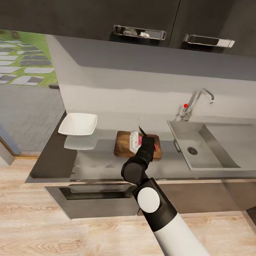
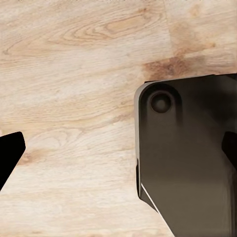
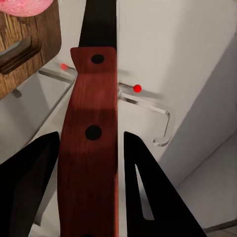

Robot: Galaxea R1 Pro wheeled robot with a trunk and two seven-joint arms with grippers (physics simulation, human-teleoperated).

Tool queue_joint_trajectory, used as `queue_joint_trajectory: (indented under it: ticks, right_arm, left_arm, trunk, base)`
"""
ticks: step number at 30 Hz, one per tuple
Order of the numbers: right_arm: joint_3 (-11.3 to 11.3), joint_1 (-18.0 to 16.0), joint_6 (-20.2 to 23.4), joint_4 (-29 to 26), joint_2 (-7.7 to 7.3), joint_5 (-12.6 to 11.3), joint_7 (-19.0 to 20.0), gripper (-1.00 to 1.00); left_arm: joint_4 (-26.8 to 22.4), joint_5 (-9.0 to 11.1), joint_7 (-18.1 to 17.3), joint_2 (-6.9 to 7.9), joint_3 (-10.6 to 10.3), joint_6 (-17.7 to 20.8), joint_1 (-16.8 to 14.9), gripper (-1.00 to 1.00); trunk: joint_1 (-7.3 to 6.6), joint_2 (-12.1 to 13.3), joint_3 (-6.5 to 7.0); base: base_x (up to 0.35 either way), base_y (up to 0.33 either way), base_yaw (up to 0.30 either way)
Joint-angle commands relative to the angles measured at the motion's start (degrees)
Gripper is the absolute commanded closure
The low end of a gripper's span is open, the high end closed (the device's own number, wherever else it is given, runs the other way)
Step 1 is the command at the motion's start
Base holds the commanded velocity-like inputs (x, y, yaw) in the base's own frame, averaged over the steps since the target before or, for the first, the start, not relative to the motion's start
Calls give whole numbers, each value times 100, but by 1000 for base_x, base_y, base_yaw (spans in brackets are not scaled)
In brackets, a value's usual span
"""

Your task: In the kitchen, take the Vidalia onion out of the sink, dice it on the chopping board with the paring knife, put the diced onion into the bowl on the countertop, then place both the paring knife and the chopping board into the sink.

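Dicing step in hand, I judge. My right gripper [image 3: 89, 163] pinches paring knife [image 3: 91, 143] above chopping board [image 1: 122, 143], frame centre. Vidalia onion [image 3: 22, 5] whole on board, upper left of right wrist view. Next: bring blade down onto onion. Bowl [image 1: 78, 124] waits left of board. Left gripper [image 2: 118, 153] spread, over floor.

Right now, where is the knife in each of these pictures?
Head view: the knife sticks up over the board, near the centre, at the end of the right arm.
Right wrist view: the knife lies along the middle, its red-brown handle gripped by the right claw, dark blade beyond.
Left wrist view: wooden floor and a dark panel.
Shared landmark: the board.
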Motion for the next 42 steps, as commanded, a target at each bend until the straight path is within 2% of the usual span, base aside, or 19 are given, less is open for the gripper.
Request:
queue_joint_trajectory:
  ticks: [1, 9, 17, 28, 30, 33, 36, 42]
  right_arm:
    - [7, -8, 14, 33, 0, 53, 58, 100]
    - [-21, -7, -7, -201, 0, 51, 95, 100]
    - [-41, -7, -12, -457, 0, 90, 95, 100]
    - [-60, -7, -19, -857, 0, 474, 122, 100]
    - [-170, -7, -19, -825, 0, 544, 126, 100]
    - [-506, -7, -20, -742, 0, 752, 127, 100]
    - [-625, -7, -21, -598, 0, 896, 128, 100]
    - [-682, -7, -21, -330, 0, 1004, 128, 100]
  left_arm:
    - [-13, 53, 28, 7, -49, -7, 2, -100]
    - [-12, 53, 28, 7, -50, -7, 2, -100]
    - [-12, 53, 28, 7, -49, -7, 2, -100]
    - [-1, 53, 28, 7, -49, -7, 2, -100]
    - [-2, 53, 28, 7, -49, -7, 2, -100]
    - [-2, 53, 28, 7, -49, -3, 2, -100]
    - [-3, 53, 28, 7, -49, 0, 2, -100]
    - [3, 54, 28, 7, -49, 1, 2, -100]
  trunk:
    - [3, -11, -9]
    - [3, -11, -9]
    - [3, -11, -9]
    - [3, -11, -9]
    - [3, -11, -9]
    - [3, -11, -9]
    - [3, -11, -9]
    - [3, -11, -9]
  base:
    - [0, 0, 0]
    - [-12, 6, 0]
    - [-202, 143, 0]
    - [-246, 180, 0]
    - [-95, 74, 0]
    - [-26, 20, 0]
    - [13, 7, 0]
    - [131, 63, 0]
